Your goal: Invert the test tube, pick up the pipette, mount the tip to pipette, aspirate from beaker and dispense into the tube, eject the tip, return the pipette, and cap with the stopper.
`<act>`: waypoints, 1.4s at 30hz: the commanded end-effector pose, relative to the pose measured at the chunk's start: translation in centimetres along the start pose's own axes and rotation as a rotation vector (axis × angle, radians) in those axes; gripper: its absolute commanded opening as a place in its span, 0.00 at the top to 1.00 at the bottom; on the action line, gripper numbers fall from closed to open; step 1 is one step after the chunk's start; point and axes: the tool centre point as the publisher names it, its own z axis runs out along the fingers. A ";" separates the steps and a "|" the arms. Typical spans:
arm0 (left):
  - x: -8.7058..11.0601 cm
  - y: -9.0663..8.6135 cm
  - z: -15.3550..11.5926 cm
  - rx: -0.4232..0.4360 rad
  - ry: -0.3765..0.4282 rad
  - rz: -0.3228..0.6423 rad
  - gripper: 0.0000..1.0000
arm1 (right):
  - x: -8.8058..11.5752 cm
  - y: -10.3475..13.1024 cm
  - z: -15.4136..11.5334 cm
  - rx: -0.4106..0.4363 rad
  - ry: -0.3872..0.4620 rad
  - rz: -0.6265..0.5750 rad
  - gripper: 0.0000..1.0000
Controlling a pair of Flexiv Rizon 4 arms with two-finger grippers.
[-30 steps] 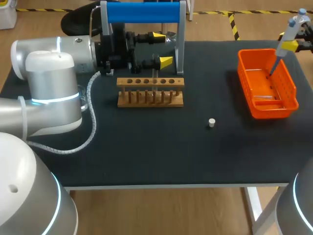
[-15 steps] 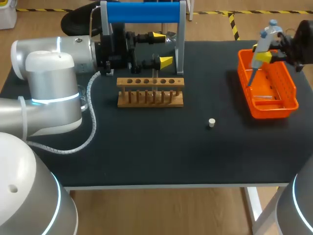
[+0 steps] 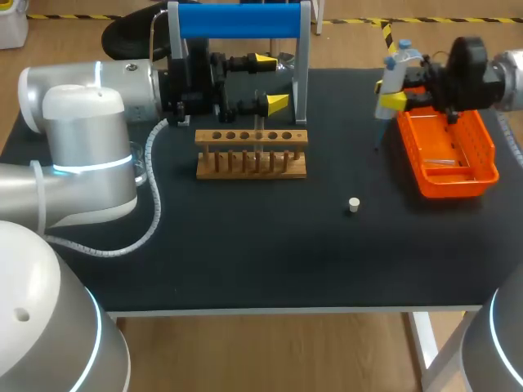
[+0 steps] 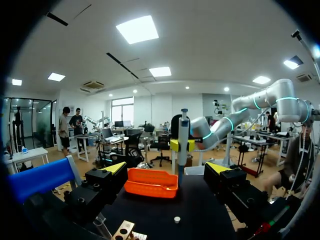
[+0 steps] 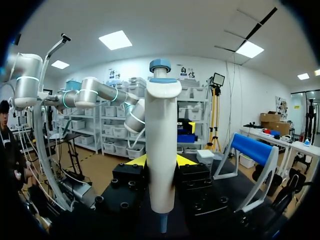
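My right gripper [image 3: 402,92] is shut on a white pipette [image 3: 391,80] with a blue top, held nearly upright above the table just left of the orange basket [image 3: 482,175]. In the right wrist view the pipette [image 5: 162,145] stands between the yellow tips of my right gripper [image 5: 161,161]. My left gripper [image 3: 270,82] is open and empty, hovering behind the wooden tube rack [image 3: 252,153]. Seen from the left wrist, the left gripper [image 4: 167,169] faces the basket [image 4: 151,182] and the pipette [image 4: 183,136]. A small white stopper [image 3: 354,205] lies on the mat.
A blue-topped pipette stand [image 3: 241,20] rises at the back of the table, around my left gripper. The rack's corner [image 4: 122,231] and the stopper [image 4: 177,219] lie ahead of the left gripper. The blue stand [image 5: 255,147] shows beyond the right gripper.
My right arm has carried the pipette leftward, from the basket's far right side to just past its left edge. The left arm has stayed still.
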 end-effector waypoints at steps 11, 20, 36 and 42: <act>-0.1 0.0 -0.1 -0.002 0.004 -0.001 0.00 | -1.6 0.0 6.9 0.004 0.072 -0.029 1.00; -0.1 0.0 -0.1 -0.002 0.004 -0.001 0.00 | -2.0 -0.9 10.0 0.014 0.105 -0.020 1.00; -0.1 0.0 -0.1 -0.002 0.004 -0.001 0.00 | -2.7 -1.6 13.9 0.016 0.125 -0.005 1.00; -0.1 0.0 -0.1 -0.002 0.004 -0.001 0.00 | -2.9 -2.1 15.0 0.023 0.123 -0.003 1.00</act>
